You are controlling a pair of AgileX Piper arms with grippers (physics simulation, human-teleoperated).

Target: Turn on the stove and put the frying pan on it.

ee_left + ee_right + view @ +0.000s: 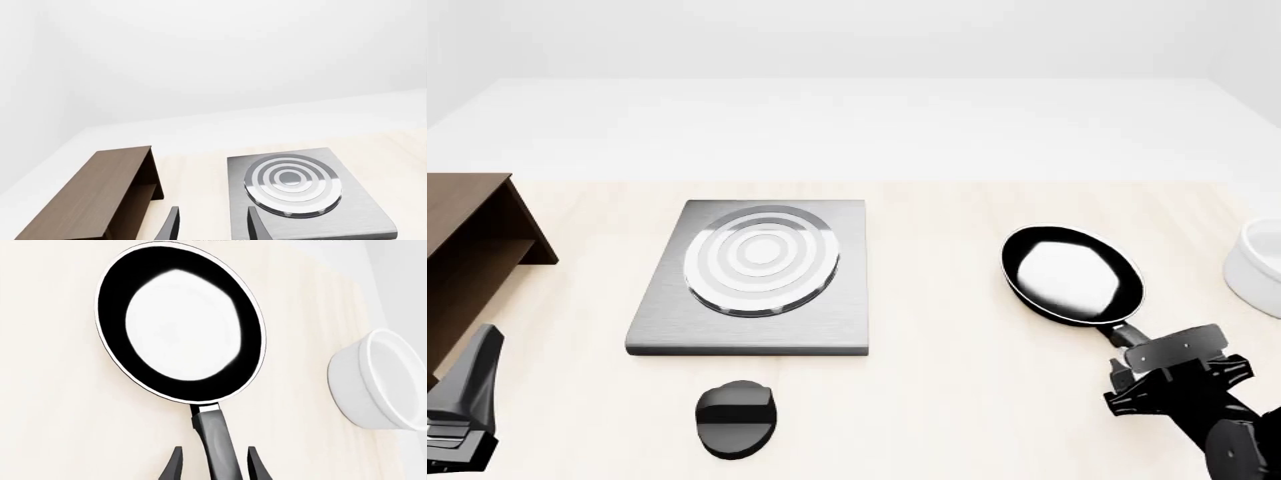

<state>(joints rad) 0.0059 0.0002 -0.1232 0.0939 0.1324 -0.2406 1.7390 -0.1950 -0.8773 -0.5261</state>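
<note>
The stove (747, 310) is a flat grey slab with a silver ring burner (761, 258), lying left of centre; its black round knob (737, 418) sits apart on the table just in front of it. The frying pan (1072, 275), black with a glossy inside, rests on the table to the right. Its long handle (217, 437) runs back between the fingers of my right gripper (213, 466), which is open with a gap on each side. My left gripper (213, 229) is open and holds nothing, low at the near left, with the stove (347, 220) ahead of it.
A dark brown wooden shelf (467, 265) stands at the left edge, close to the left arm (465, 405). A white bowl (1257, 265) sits at the right edge beside the pan. Bare wooden tabletop lies between stove and pan.
</note>
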